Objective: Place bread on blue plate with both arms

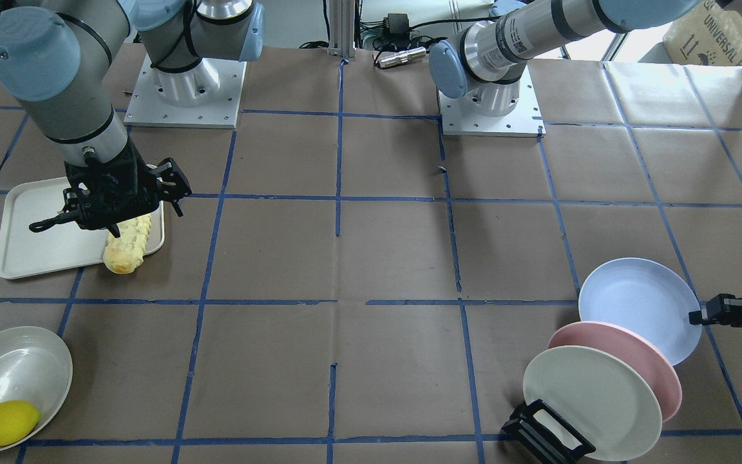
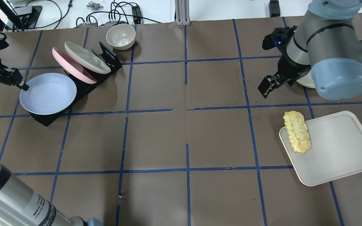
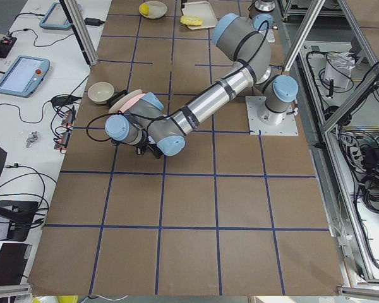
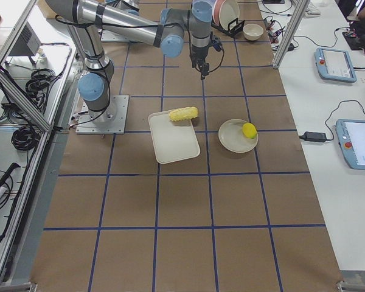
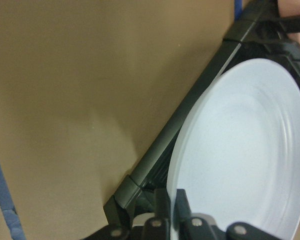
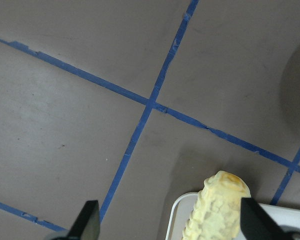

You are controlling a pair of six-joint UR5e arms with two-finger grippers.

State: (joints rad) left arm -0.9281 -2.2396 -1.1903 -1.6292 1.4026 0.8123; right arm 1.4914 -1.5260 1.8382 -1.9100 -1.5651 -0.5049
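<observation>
arms: grey-silver tubes | joint caps: light blue | left claw, right claw: black

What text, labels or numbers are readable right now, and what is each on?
"UNIVERSAL", then cut off: on the cardboard box.
Too small to read: sticker on the left arm; pendant screens.
No text: blue plate, bread, tray.

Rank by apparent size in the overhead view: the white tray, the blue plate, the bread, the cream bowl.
1. white tray
2. blue plate
3. bread and cream bowl: about alike, and the bowl sits farther away, so unranked.
</observation>
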